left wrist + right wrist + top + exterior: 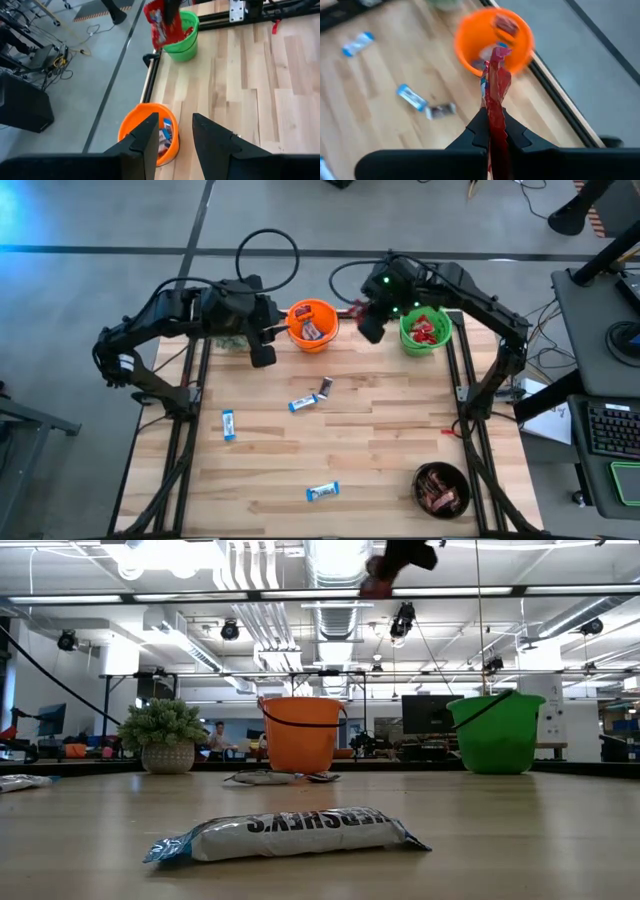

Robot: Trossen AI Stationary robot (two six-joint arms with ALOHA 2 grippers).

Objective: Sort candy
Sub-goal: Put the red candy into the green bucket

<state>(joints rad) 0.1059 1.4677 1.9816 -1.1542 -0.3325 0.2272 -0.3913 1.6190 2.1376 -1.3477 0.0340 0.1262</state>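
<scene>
My right gripper (pixel 366 321) is shut on a red candy packet (pixel 352 310), high above the table between the orange bucket (pixel 312 326) and the green bucket (pixel 426 330). The orange bucket holds blue-and-white and brown bars, and the green bucket holds red packets. My left gripper (pixel 172 137) is open and empty, hovering on the left side of the orange bucket (pixel 131 131). Blue-and-white bars (pixel 229 424) (pixel 303 402) (pixel 322 492) and a dark bar (pixel 326 387) lie flat on the table. One bar (pixel 290 835) lies close in the low view. My right gripper (pixel 494 117) pinches the red packet (pixel 495 85) between its two fingers, and the packet stands edge-on in the gap and reaches out past the fingertips. The packet (pixel 385 580) is lifted clear, high over the table. In the left wrist view it hangs (pixel 161 25) beside the green bucket.
A dark bowl (pixel 441 488) with brown bars sits at the table's near right corner. A small potted green plant (pixel 165 735) stands at the far left, behind my left arm. The middle and near left of the table hold only the scattered bars.
</scene>
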